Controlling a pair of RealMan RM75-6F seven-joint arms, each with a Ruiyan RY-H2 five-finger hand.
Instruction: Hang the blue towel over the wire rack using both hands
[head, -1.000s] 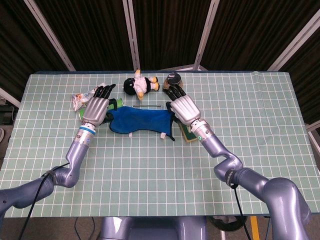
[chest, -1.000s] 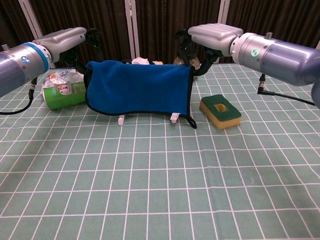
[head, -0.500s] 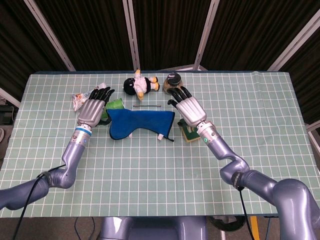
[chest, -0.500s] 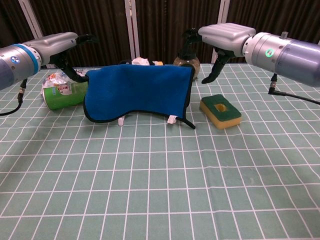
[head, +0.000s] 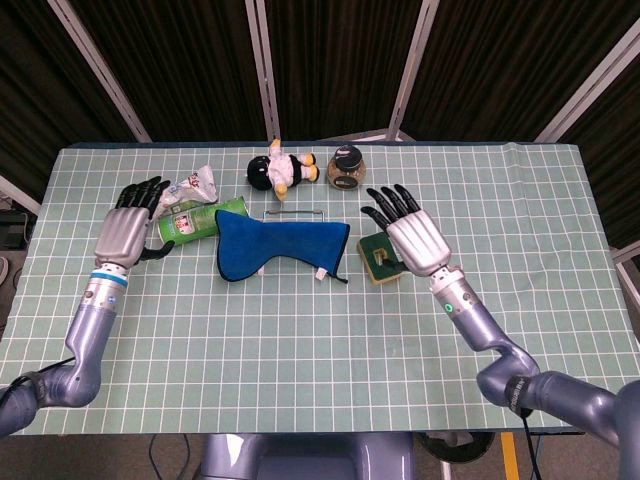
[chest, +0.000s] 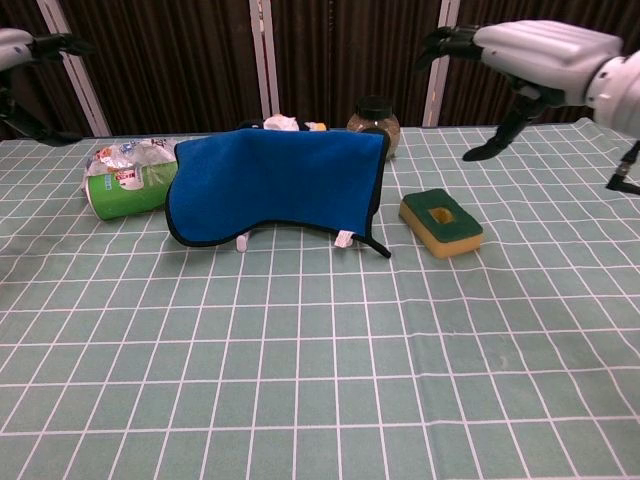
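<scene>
Left hand (head: 127, 228) — fingers apart, empty, raised left of a green can (head: 190, 222). Right hand (head: 412, 232) — fingers spread, empty, above a sponge (chest: 440, 222). Towel (chest: 275, 184) draped over the rack (head: 292, 212), between the two hands, touching neither.

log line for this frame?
stage: release done | blue towel: draped over wire rack | left hand: open, clear | right hand: open, clear

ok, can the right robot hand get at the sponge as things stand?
Probably yes. The right robot hand hangs open well above the sponge, which lies flat on the table with nothing on it. The blue towel on its rack stands apart to one side, so the way down looks free.
</scene>
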